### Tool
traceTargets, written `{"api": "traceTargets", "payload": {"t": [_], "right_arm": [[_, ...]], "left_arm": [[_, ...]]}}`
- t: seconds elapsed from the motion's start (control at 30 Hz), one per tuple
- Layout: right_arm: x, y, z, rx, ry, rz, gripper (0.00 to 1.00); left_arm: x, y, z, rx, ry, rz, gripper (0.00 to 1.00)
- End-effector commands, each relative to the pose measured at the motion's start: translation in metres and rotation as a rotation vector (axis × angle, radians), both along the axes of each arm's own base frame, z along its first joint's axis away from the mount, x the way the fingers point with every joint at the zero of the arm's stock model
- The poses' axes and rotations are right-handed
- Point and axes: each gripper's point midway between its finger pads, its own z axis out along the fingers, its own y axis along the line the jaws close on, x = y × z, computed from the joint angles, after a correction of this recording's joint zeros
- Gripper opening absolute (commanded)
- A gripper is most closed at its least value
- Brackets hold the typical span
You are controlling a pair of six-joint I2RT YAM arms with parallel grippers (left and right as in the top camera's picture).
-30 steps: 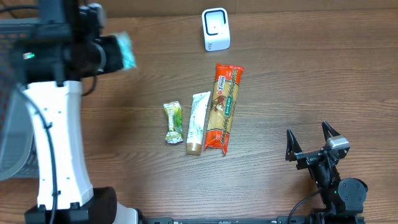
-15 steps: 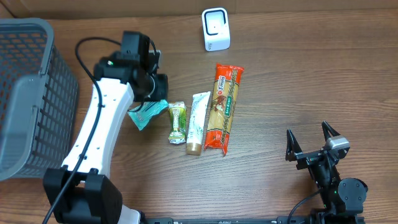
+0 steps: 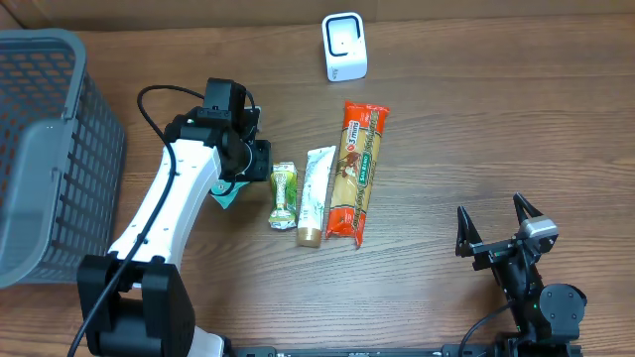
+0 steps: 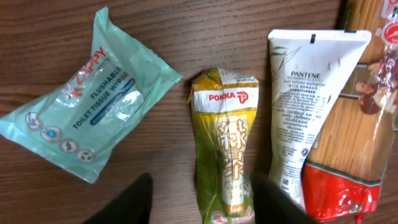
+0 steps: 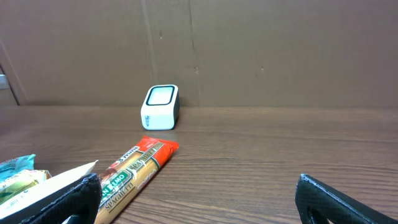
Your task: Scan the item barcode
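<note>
Lying on the surface [image 4: 186, 37], the flushable wipes pack [image 4: 81, 118] has just been released by the part-open, empty left gripper [image 4: 199, 202]; another item can be scanned. Meanwhile the right gripper [image 3: 493, 220] is spread wide, empty.

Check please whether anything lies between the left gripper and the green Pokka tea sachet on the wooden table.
Nothing visible does. The left gripper hangs open straight above the green plastic tea sachet. The teal wipes pack lies apart on one side; the white Pantene tube lies close on the other.
</note>
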Motion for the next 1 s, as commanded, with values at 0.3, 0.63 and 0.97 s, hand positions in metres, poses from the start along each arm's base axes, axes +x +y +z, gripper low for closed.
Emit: {"api": "traceTargets", "payload": {"t": [0.3, 0.63, 0.97], "right_arm": [[0.000, 0.001, -0.002, 0.001, -0.003, 0.002, 1.00], [0.000, 0.001, -0.002, 0.001, -0.003, 0.002, 1.00], [0.000, 0.001, -0.002, 0.001, -0.003, 0.002, 1.00]], "left_arm": [[0.026, -0.004, 0.107, -0.024, -0.190, -0.007, 1.00], [0.005, 0.080, 0.169, 0.088, -0.326, 0.294, 1.00], [-0.035, 0.144, 0.187, 0.099, -0.330, 0.451, 1.00]]}}
